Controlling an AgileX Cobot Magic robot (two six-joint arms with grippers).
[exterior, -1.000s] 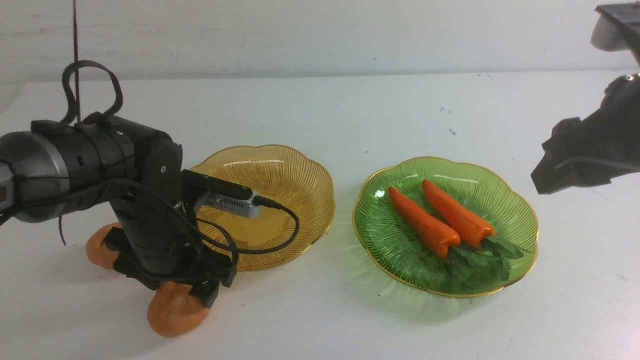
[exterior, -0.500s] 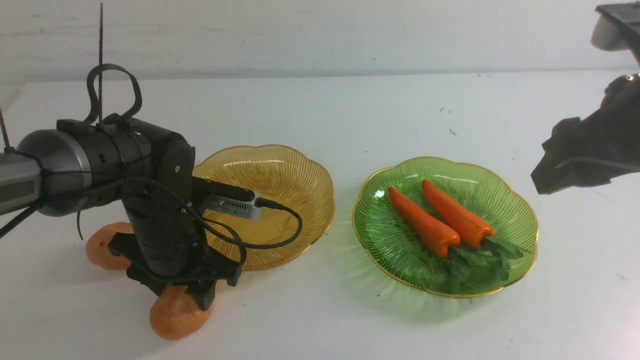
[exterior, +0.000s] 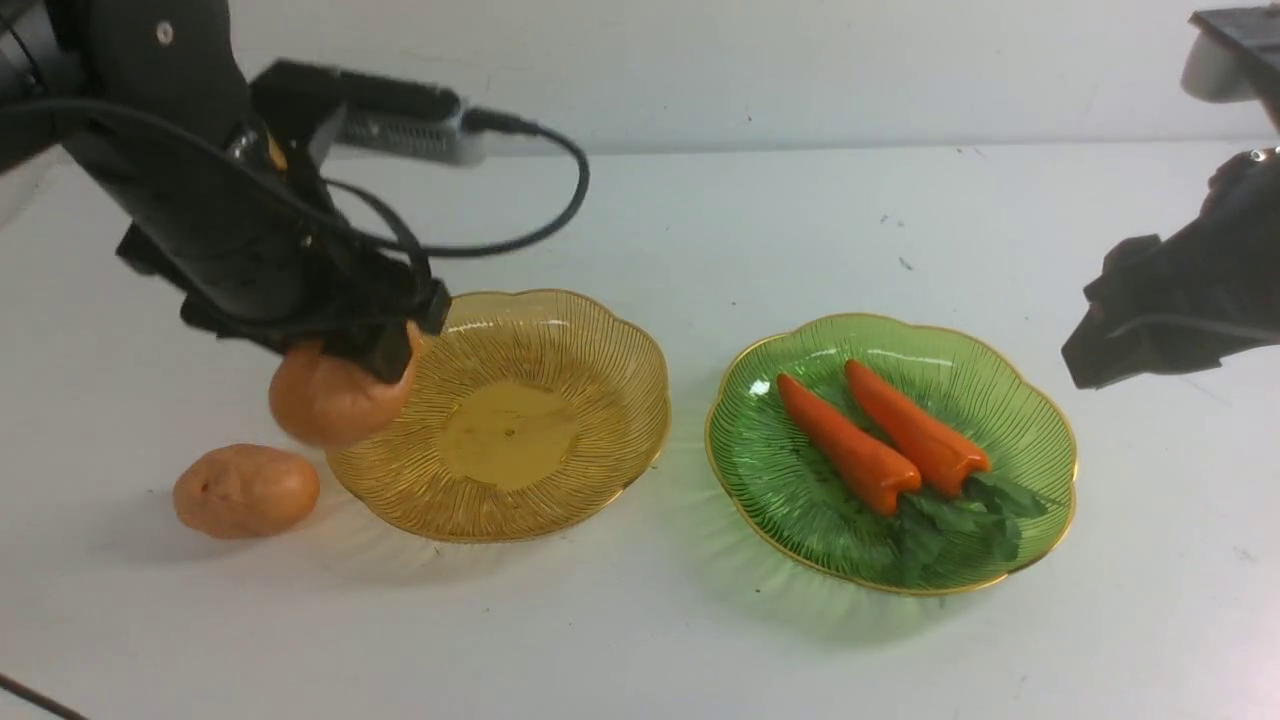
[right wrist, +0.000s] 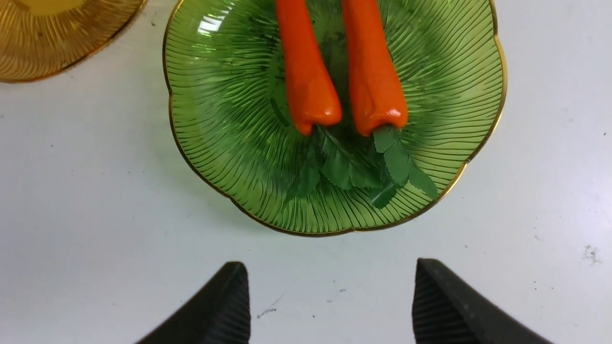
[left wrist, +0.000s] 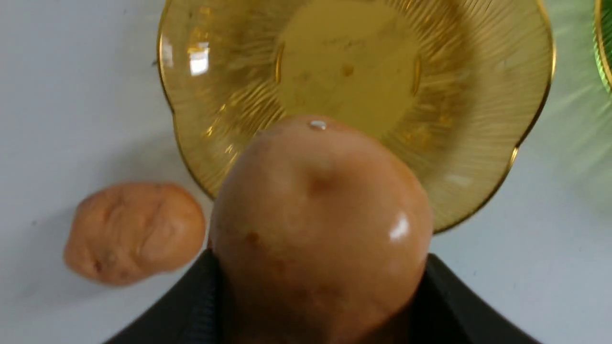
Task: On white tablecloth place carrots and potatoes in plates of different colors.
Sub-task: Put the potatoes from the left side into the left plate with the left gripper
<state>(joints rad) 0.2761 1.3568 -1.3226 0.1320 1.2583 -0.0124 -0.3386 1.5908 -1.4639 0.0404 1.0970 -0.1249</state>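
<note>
Far left: loose potato (exterior: 246,490) lies on the table (exterior: 700,220), just beside the amber plate (exterior: 600,380), not in it.

Next: left claw (exterior: 350,370) is clamped on the second potato (exterior: 335,400), held up off the table over the amber plate's left rim. In the left wrist view the potato fills the gap between both fingers (left wrist: 191,310). The plate's bowl is bare.

Handling, my read:
- Potatoes look like hard, glossy moulded toys. Probably light, rigid and a bit slippery.
- They're lumpy ovals, so pinch across the short axis at the widest part. An end grip would likely squirt out.
- Plates look like thin glass or clear plastic, so treat them as fragile. Set the potato down low in the bowl, don't drop it, and keep the fingers clear of the scalloped rim.
- Carrots are glossy and tapered, so the thick end near the leaves is the best bite. The leaves look soft and are no good as a hold.

Right of centre: green plate (exterior: 800,500) holds carrot one (exterior: 848,445) and carrot two (exterior: 915,430) side by side, leafy tops toward the camera.

Far right: right claw (right wrist: 330,267) has its jaws apart and empty, hovering near the green plate's edge.

Count:
- 2 potatoes: 1 gripped, 1 on the table
- 2 carrots, both plated
- 2 plates
- 2 claws
</note>
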